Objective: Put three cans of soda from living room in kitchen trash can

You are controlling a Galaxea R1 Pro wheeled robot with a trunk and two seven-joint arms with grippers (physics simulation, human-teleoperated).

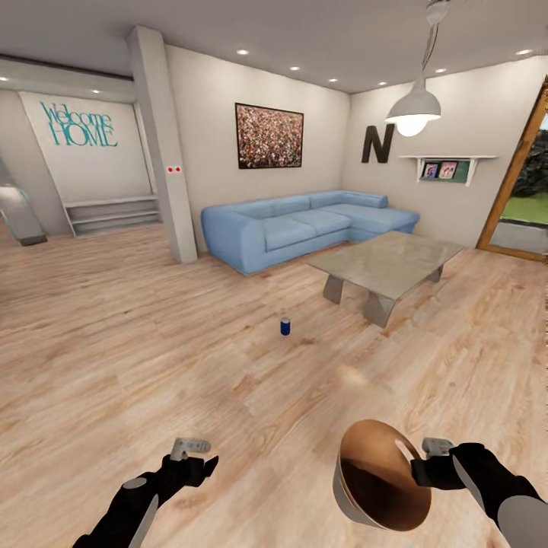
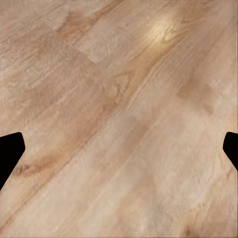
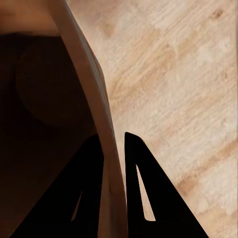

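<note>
On the wood floor of the living room, 1 dark blue can stood upright, alone on the open boards, in front of the blue sofa and just off the near corner of the low table. I could not find the other cans.

Near me, the bucket hung tipped on its side in my right gripper, its brown inside facing the head camera. In the right wrist view the 2 black fingers pinched the pale rim wall between them, 1 inside the bucket and 1 outside, with the dark interior to one side and floorboards to the other.

My left gripper hovered low over bare floor, well apart from the can. Its wrist view showed 2 fingertips at opposite edges, spread wide with nothing between them but planks.

Behind the sofa hung a framed picture; a letter N and a small shelf were on the adjoining wall, a pendant lamp hung over the table, and a wood-framed glass door stood at the far right.
</note>
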